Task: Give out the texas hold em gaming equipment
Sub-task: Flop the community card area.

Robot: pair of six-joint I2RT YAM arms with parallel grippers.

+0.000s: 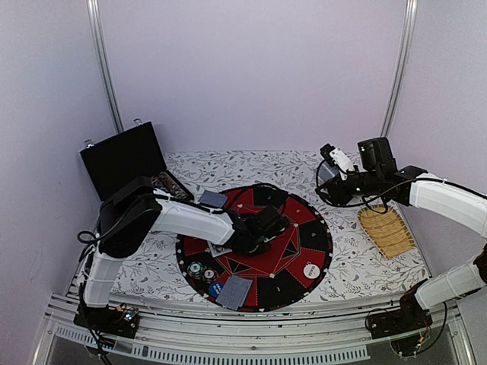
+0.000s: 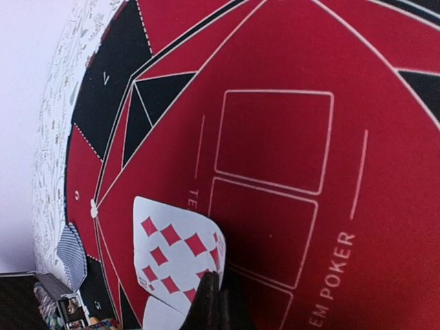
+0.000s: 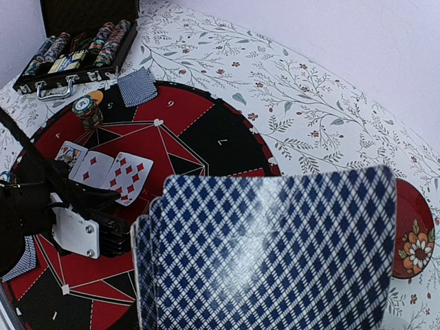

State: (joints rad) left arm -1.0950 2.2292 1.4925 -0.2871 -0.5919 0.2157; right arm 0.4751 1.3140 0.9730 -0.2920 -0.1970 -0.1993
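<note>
My left gripper (image 2: 213, 297) is low over the round red and black poker mat (image 1: 304, 220), shut on the edge of a face-up diamonds card (image 2: 168, 251) whose right side curls up at the fingers. Two more face-up cards (image 3: 81, 161) lie beside it in a row. My right gripper (image 1: 332, 175) hovers at the mat's far right, shut on a fanned deck with blue-checked backs (image 3: 268, 254) that hides its fingers. Face-down cards lie at the mat's far left (image 1: 213, 199) and near edge (image 1: 234, 293). Chip stacks (image 1: 202, 271), a blue button (image 1: 216, 289) and a white button (image 1: 311, 270) sit on the mat.
An open black chip case (image 1: 122, 160) stands at the back left, with rows of chips (image 3: 75, 48) inside. A straw-coloured slatted mat (image 1: 386, 230) lies to the right. A dark red plate (image 3: 412, 234) shows past the deck. The tablecloth (image 1: 152, 266) is floral.
</note>
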